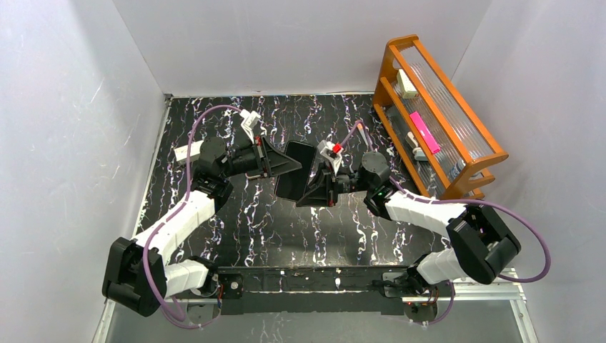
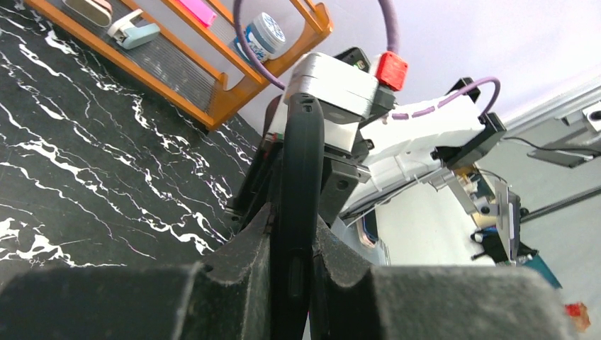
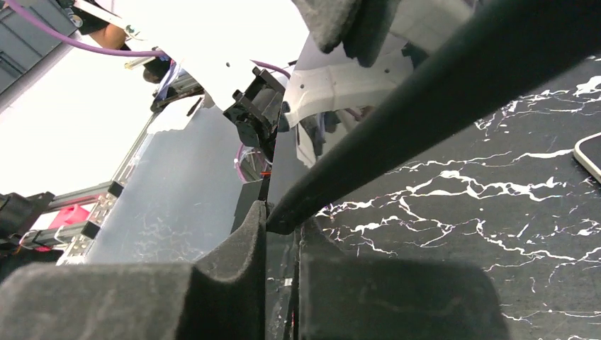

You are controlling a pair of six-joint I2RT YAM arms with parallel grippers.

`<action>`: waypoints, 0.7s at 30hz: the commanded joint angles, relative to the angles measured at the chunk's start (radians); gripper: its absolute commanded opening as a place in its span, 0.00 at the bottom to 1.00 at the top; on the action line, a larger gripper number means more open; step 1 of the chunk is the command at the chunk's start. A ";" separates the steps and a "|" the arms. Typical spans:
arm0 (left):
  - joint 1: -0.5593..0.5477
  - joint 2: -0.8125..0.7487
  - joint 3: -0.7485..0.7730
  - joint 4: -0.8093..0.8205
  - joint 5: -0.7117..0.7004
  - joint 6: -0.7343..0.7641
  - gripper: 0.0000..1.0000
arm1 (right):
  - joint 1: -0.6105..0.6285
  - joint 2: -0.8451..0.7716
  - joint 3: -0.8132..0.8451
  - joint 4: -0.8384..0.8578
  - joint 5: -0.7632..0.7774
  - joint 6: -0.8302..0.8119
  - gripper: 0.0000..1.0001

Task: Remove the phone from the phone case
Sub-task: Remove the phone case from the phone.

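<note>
The left tool (image 2: 294, 228) and right tool (image 3: 282, 221) each pinch opposite edges of the cased phone (image 1: 296, 171), held on edge over the bench (image 1: 236, 221), likely to pry it apart.

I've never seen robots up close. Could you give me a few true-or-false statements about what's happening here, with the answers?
1. The left pincer and the right pincer both grip the phone. True.
2. The phone lies flat on the table. False: it is held up between the pincers.
3. A wooden rack stands on the robot's right. True.
4. The rack is empty. False: it holds a pink item, among others.
5. The table is plain white. False: it is black with white veins.
</note>
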 commanded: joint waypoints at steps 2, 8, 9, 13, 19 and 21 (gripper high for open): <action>-0.004 -0.030 0.047 0.005 0.008 -0.085 0.00 | -0.001 -0.006 0.053 0.002 -0.039 -0.155 0.01; -0.006 -0.032 0.033 0.005 0.019 -0.120 0.00 | -0.001 -0.007 0.125 -0.198 -0.016 -0.340 0.01; -0.006 -0.034 0.029 0.005 0.019 -0.125 0.00 | -0.001 -0.006 0.138 -0.239 -0.012 -0.376 0.01; -0.006 -0.030 0.024 0.003 0.023 -0.147 0.00 | 0.000 0.001 0.188 -0.362 -0.013 -0.503 0.01; -0.007 0.003 0.034 -0.017 0.005 -0.149 0.00 | -0.001 0.001 0.244 -0.495 -0.039 -0.628 0.01; -0.007 0.017 0.040 -0.031 -0.007 -0.137 0.00 | -0.001 -0.007 0.253 -0.517 -0.045 -0.649 0.01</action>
